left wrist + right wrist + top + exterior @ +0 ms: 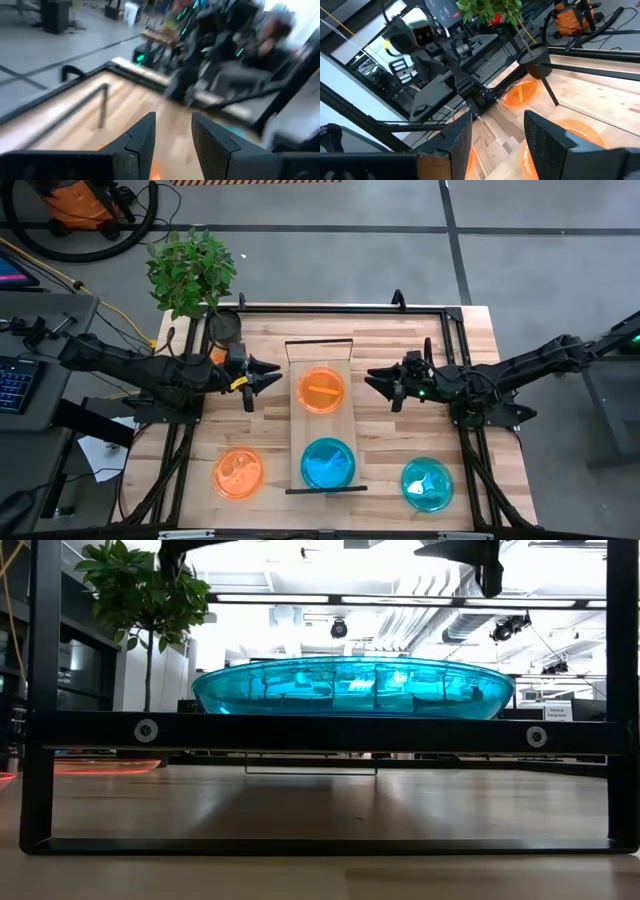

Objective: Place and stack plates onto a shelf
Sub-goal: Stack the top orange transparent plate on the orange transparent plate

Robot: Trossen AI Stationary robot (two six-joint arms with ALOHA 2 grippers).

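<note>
The shelf (324, 350) is a light-wood plank running near to far at the table's middle. An orange plate (322, 390) lies flat on its far half and a teal plate (328, 463) on its near half; the low view shows the teal plate (350, 688) resting on the plank. More plates lie flat on the table: orange (238, 473) near left, teal (427, 483) near right, and an orange plate (520, 92) by the left arm. My left gripper (276, 369) is open and empty just left of the shelf's orange plate. My right gripper (372, 376) is open and empty just right of it.
A potted plant (190, 270) stands at the table's far-left corner, close to the left arm. Dark metal frame rails (340, 307) run round the tabletop. The shelf's dark end bar (320, 730) crosses the low view. Bare wood (400, 340) lies on the table's far right.
</note>
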